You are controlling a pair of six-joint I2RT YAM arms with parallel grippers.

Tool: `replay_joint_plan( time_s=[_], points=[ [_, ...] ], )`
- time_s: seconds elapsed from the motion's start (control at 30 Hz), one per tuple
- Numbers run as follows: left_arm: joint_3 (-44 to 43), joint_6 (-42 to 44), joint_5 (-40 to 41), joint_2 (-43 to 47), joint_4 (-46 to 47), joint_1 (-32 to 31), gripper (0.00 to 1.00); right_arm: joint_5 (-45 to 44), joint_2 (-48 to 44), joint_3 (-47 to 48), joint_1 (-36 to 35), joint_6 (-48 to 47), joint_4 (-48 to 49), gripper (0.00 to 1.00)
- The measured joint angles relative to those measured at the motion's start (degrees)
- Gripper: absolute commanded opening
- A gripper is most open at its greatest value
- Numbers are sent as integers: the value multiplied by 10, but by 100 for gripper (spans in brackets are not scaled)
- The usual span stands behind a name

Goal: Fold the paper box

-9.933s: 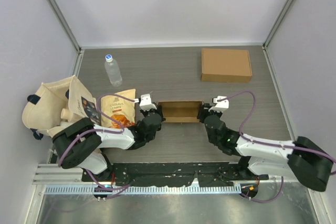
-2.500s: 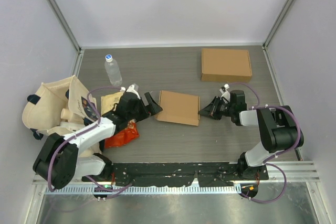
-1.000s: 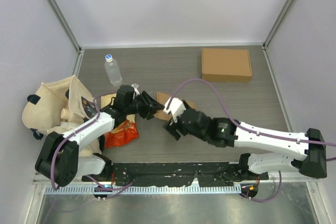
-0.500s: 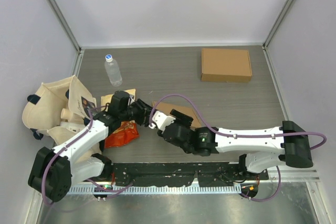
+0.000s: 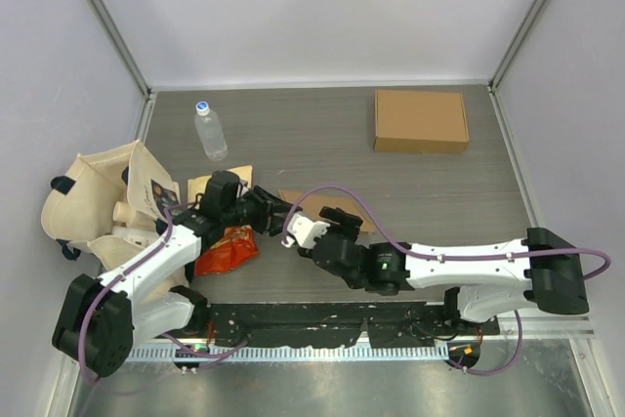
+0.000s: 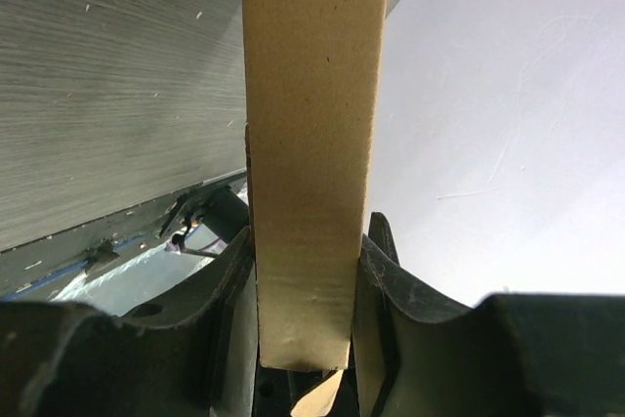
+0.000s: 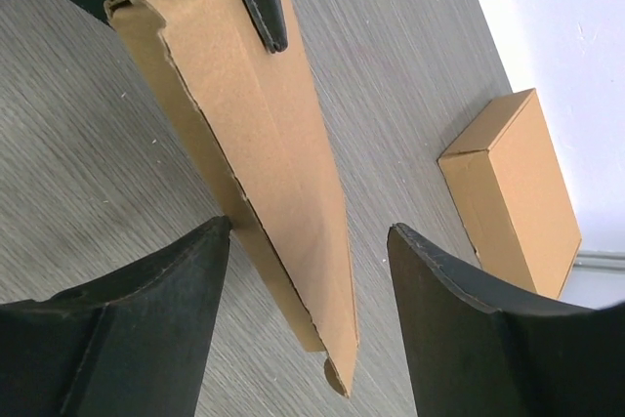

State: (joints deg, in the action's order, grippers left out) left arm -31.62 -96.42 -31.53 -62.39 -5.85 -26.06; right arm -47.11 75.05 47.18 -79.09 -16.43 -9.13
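Paper box (image 7: 264, 134) is held up above the counter (image 5: 430, 192) by the left gripper, near the middle and towards the left. It sits between the two arms.

From above, part of it is hidden. The right arm's wrist and cable cross over it, but a fair-sized brown patch shows beyond the right gripper. Its outline and flaps cannot be read from that view.

The left wrist view shows the left gripper clenched on the cardboard. A narrow strip of the box (image 6: 312, 134) runs up between the fingers (image 6: 229, 285), which press on it from both sides. The strip's lower end disappears into the dark gap of the gripper, and its far end is cut off by the top of the picture.

In the right wrist view, the right gripper (image 7: 308, 229) is spread wide, with one finger on each side of the box's near end. One finger (image 7: 146, 300) comes right up to the box's rough torn-looking edge, but whether it touches cannot be told. The other finger is apart from the box. At the far end, a black finger of the left gripper lies over the cardboard.

A second, closed box (image 5: 421, 121) sits well apart at the far right of the counter. A water bottle (image 5: 209, 130) stands at the far left. A snack bag (image 5: 227, 244) is partly covered by the left arm, and a cloth bag (image 5: 93, 192) lies at the left edge.
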Motion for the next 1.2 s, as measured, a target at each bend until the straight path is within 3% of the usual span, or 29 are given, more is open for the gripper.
replay_joint_plan(
  time_s=[0.4,0.73,0.9,0.97,1.03,1.2],
  points=[
    [2,-8,-29,1,9,3,9,117,-78,-52,52,-7,37,73],
    [2,-20,-33,32,12,4,9,116,-86,-83,61,-31,96,66],
    [1,-24,-35,33,13,4,11,102,-85,-99,61,-56,134,43],
    [-2,-24,-35,33,16,5,30,99,-81,-100,57,-64,134,34],
    [-7,-18,-32,33,14,6,62,97,-76,-100,53,-65,133,31],
    [-17,55,2,48,5,6,73,97,-93,-100,46,-11,86,26]
  ],
)
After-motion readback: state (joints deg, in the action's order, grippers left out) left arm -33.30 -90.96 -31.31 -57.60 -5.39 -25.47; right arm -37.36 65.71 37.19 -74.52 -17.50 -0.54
